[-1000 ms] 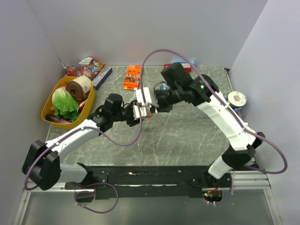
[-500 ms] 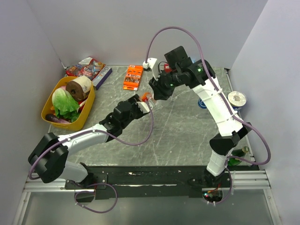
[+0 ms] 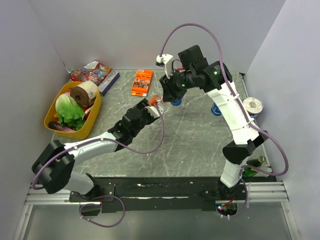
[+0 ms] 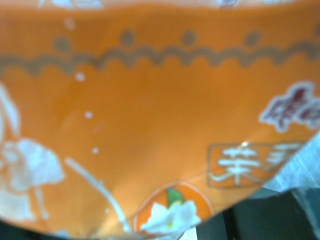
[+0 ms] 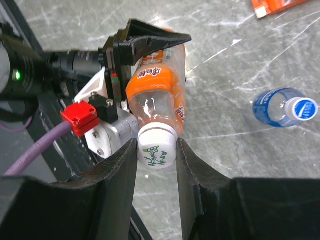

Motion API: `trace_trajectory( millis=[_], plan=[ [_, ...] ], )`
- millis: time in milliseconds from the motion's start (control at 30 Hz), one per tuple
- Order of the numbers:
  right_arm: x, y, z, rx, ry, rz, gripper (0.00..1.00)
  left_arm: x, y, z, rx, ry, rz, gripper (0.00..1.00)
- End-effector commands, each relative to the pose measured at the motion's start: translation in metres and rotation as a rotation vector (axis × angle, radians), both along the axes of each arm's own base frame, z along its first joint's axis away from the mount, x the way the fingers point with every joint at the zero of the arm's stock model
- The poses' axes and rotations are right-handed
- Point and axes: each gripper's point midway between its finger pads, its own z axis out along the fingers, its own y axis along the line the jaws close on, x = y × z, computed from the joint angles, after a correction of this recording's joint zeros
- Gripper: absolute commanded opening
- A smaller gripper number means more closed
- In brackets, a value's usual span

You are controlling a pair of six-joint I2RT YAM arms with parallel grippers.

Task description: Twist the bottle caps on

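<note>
Bottle of orange drink (image 5: 156, 97) sits near the middle of the top view, clamped around its labelled body by the left gripper (image 3: 152, 108), its orange label filling the left wrist view. At the lower centre of the right wrist view the right gripper (image 5: 156, 143) is closed narrowly on the whitish cap (image 5: 157, 152) sitting on that bottle's neck, one finger touching each side. A blue bottle (image 5: 272, 107), capped, rests apart on the surface (image 5: 225, 60) at that view's right.

Orange bottle (image 5: 156, 97) lifted, whitish cap (image 5: 156, 150) on neck; blue bottle (image 5: 275, 107) upright, well apart, blue cap (image 5: 303, 109) on.
</note>
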Motion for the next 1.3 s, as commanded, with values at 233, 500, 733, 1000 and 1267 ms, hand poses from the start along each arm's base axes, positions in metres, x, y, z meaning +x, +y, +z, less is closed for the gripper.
trace_trajectory(
  millis=[233, 500, 733, 1000, 1267],
  plan=[
    [0.012, 0.022, 0.025, 0.058, -0.133, 0.032, 0.00, 0.002, -0.046, 0.007, -0.023, 0.013, -0.066, 0.41],
    [0.014, -0.005, 0.038, -0.030, -0.355, 0.082, 0.00, -0.033, -0.043, -0.010, 0.023, 0.143, -0.242, 0.96],
    [0.002, -0.033, 0.025, -0.169, -0.409, 0.158, 0.00, -0.094, 0.000, -0.012, 0.095, 0.282, -0.462, 0.96],
    [-0.014, -0.048, -0.010, -0.270, -0.301, 0.233, 0.00, -0.138, 0.031, -0.010, 0.112, 0.415, -0.575, 0.96],
    [-0.018, -0.045, -0.050, -0.319, -0.175, 0.284, 0.00, -0.104, 0.042, -0.006, -0.029, 0.427, -0.371, 0.96]
  ],
)
